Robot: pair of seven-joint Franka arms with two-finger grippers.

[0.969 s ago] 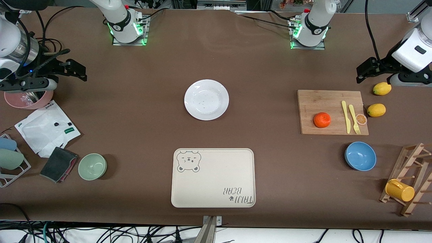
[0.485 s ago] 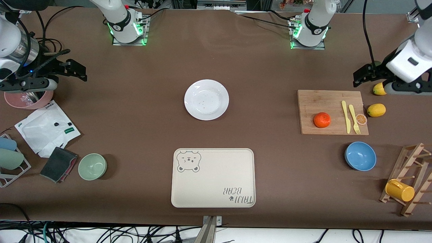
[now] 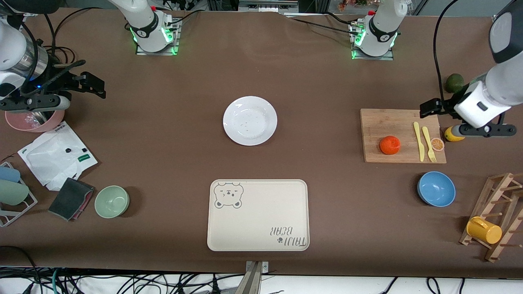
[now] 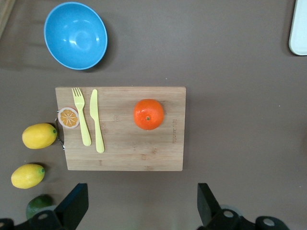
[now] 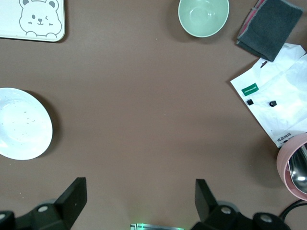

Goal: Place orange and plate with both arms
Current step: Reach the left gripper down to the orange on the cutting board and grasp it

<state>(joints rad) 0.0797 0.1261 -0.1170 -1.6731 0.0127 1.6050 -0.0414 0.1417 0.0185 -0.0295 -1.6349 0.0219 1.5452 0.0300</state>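
The orange sits on a wooden cutting board toward the left arm's end of the table; it also shows in the left wrist view. The white plate lies on the table mid-way between the arms and shows in the right wrist view. My left gripper is open and empty in the air, over the board's edge farthest from the front camera. My right gripper is open and empty, waiting over the right arm's end.
On the board lie a yellow knife and fork and an orange slice. A lemon, a green fruit, a blue bowl and a rack with a yellow cup are close by. The bear-print tray lies nearer the camera.
My left arm has swung down toward the cutting board, uncovering the green fruit and covering the lemons. The right arm, orange and plate have not moved.
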